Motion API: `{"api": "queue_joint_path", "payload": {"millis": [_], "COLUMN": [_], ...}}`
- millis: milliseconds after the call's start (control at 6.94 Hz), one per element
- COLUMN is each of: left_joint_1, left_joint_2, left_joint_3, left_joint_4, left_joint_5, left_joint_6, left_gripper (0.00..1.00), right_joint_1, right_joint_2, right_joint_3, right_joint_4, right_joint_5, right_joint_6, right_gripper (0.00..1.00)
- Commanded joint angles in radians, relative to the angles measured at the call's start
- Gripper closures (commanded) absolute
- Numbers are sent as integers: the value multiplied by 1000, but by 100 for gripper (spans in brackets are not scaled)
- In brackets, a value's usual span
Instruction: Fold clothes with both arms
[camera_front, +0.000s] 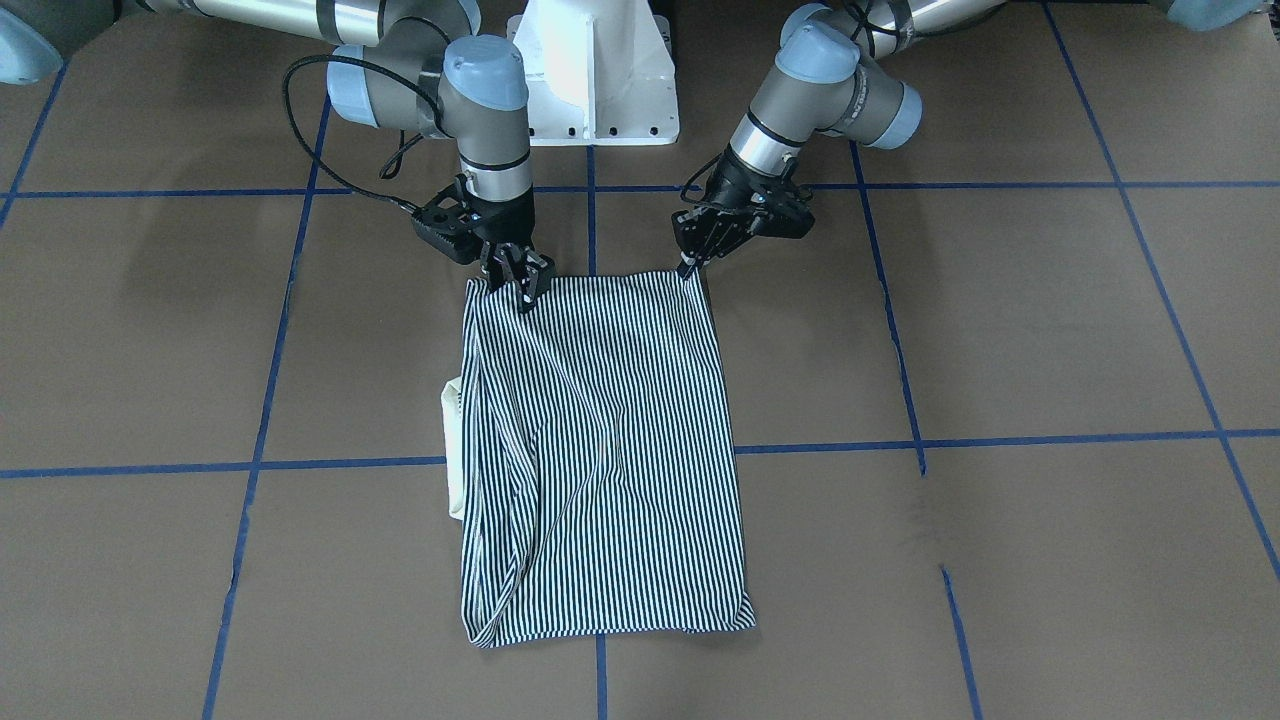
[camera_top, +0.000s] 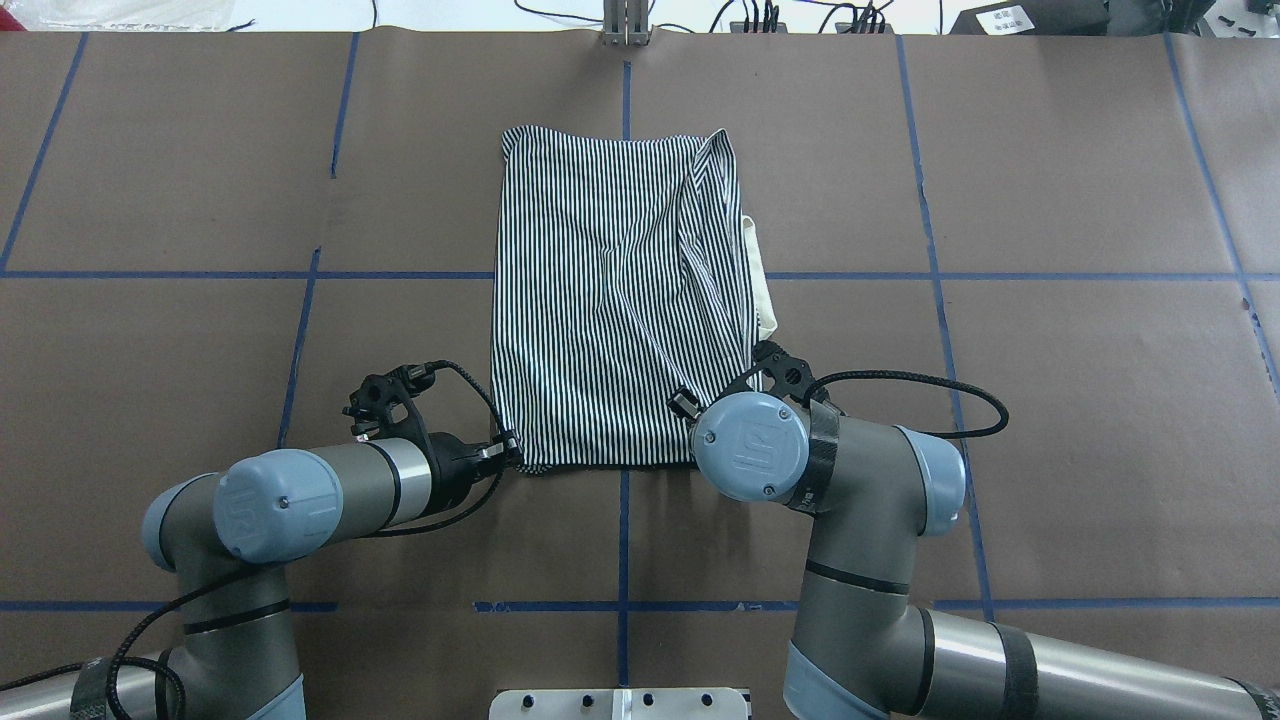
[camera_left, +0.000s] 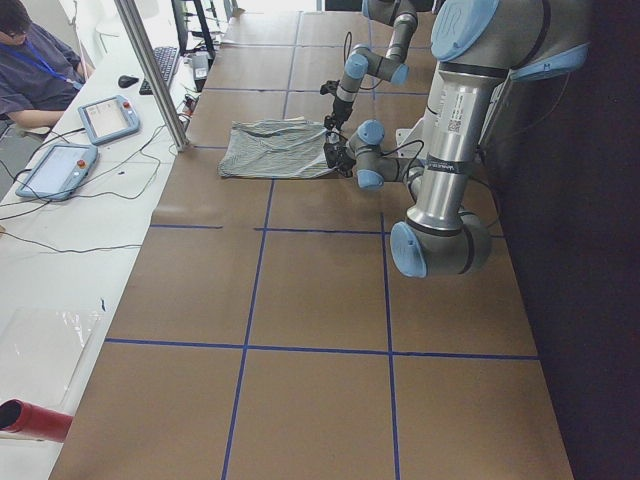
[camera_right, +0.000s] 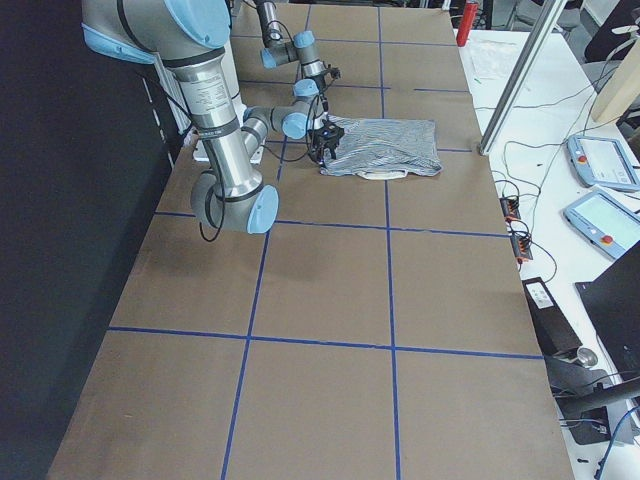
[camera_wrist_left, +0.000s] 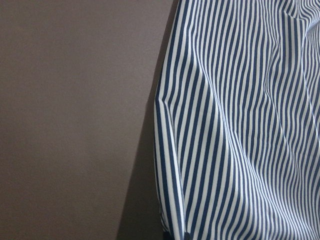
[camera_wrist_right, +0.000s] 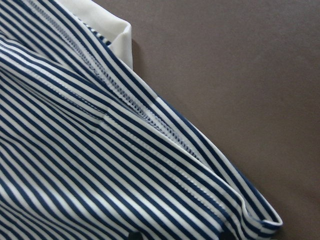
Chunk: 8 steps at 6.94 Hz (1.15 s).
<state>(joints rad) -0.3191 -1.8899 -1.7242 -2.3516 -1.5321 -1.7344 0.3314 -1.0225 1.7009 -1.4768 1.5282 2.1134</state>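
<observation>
The striped polo shirt (camera_front: 600, 450) lies folded into a long rectangle in the middle of the brown table (camera_front: 1000, 320), with its cream collar (camera_front: 452, 440) poking out along one side. Both grippers sit at the shirt's edge nearest the robot base. My left gripper (camera_front: 688, 266) is shut on one corner of that edge; in the overhead view it (camera_top: 512, 452) pinches the shirt's (camera_top: 610, 300) near-left corner. At the other end, my right gripper (camera_front: 522, 285) is still closing on the hem, mostly hidden under its wrist from overhead. Both wrist views show slightly lifted striped cloth (camera_wrist_left: 240, 125) (camera_wrist_right: 75, 165).
The white pedestal base (camera_front: 595, 80) stands just behind the grippers. Blue tape lines (camera_front: 260, 420) divide the table into squares. A metal post (camera_left: 150, 70) rises at the far edge, beside a side bench with tablets (camera_left: 55, 170) and a seated person (camera_left: 30, 70).
</observation>
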Motion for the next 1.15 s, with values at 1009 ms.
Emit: {"api": "queue_joint_path", "payload": {"millis": [1009], "left_joint_1": [-20], "left_joint_2": [17], "left_joint_3": [-203], "left_joint_4": [123], "left_joint_5": [-81], "left_joint_6": [18], "left_gripper": [100], "right_joint_1": [0], "right_joint_2": [-8], "right_joint_3": [127], "right_joint_4": [-35], "right_joint_5": [-29], "right_joint_6": [53], "right_gripper": [100]}}
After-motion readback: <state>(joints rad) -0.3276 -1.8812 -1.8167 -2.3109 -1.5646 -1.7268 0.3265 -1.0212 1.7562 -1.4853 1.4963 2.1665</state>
